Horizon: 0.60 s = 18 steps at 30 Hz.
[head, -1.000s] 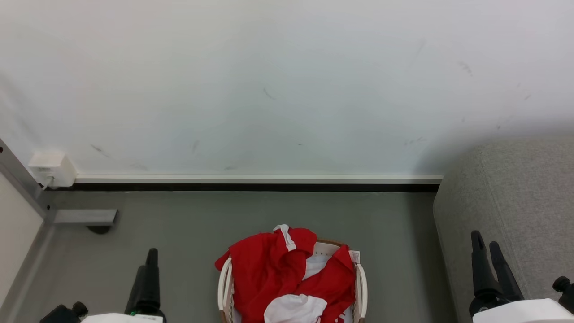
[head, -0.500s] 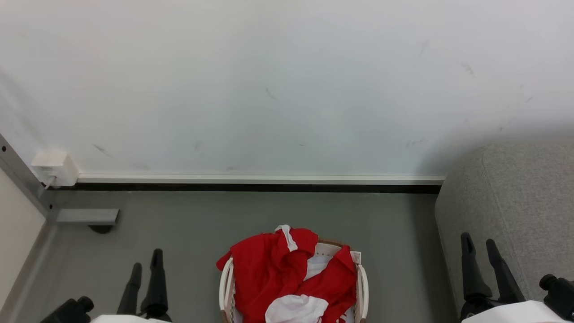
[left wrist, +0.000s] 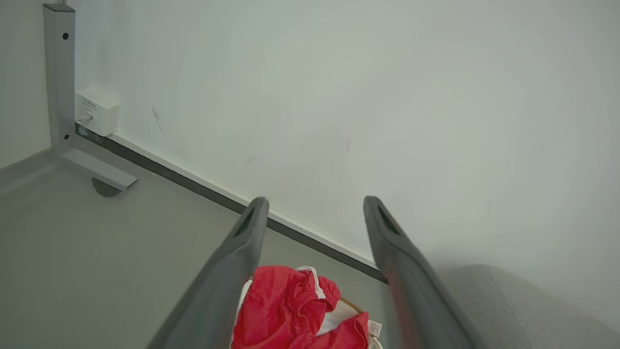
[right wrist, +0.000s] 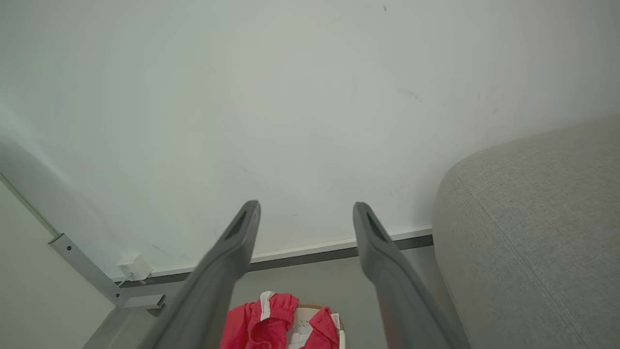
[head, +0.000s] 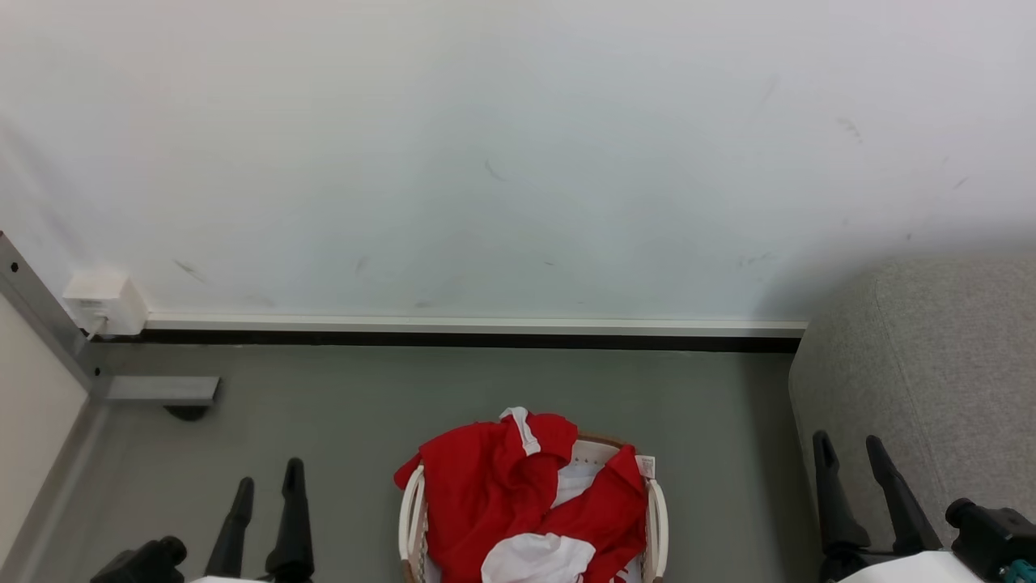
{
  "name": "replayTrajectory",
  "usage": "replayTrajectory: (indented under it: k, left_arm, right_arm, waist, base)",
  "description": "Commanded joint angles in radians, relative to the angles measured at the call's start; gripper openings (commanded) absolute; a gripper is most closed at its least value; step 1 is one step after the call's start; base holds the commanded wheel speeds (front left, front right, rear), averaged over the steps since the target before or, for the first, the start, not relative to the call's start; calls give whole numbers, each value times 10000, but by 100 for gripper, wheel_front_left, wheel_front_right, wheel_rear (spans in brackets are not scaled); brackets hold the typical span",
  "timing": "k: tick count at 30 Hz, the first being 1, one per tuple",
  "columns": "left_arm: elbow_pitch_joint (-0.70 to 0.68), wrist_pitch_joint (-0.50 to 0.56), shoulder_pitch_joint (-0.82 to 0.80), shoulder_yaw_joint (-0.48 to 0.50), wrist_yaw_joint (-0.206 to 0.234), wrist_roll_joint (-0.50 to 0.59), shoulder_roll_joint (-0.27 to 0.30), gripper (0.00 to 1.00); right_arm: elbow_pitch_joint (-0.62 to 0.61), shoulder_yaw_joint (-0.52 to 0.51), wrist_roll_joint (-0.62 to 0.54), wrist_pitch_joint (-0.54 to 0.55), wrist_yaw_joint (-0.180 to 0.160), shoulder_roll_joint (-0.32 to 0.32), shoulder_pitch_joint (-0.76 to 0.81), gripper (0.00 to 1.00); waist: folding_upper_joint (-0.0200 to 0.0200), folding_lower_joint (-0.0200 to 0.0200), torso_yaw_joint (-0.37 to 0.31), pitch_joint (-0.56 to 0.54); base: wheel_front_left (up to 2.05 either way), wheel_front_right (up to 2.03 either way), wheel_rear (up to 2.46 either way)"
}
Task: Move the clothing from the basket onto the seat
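Note:
Red clothing (head: 494, 486) with white trim and a white panel is heaped in the cream basket (head: 654, 518) at the bottom middle of the head view, spilling over its rim. The clothing (left wrist: 286, 315) lies between my left fingers in the left wrist view, and the clothing (right wrist: 261, 325) sits low in the right wrist view. The grey seat (head: 931, 389) fills the right side. My left gripper (head: 267, 486) stands open to the left of the basket, apart from it. My right gripper (head: 846, 444) is open in front of the seat's edge, holding nothing.
A pale wall with a skirting board (head: 469, 325) closes the far side. A grey metal frame post and foot (head: 154, 390) and a white wall box (head: 104, 301) stand at the left corner. Grey floor (head: 356, 421) lies around the basket.
The left gripper has turned, bringing its two fingers into view apart, and shifted slightly right. The right gripper has moved left. The head camera has shifted a little.

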Motion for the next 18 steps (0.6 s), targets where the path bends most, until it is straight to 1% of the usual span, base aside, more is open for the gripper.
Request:
replayTrajectory:
  k: [1, 18]
  left_arm:
    - [-97, -104, 45, 12, 2, 407, 91, 100]
    - [-19, -481, 278, 108, -142, 2343, 106, 100]
  right_arm:
    - [-35, 41, -252, -105, -13, -106, 25, 100]
    - [782, -108, -1945, -480, -15, -127, 23, 100]
  waist:
    - [0, 0, 2, -4]
    - [0, 0, 28, -47]
  base:
    - [0, 0, 0]
    - [0, 0, 0]
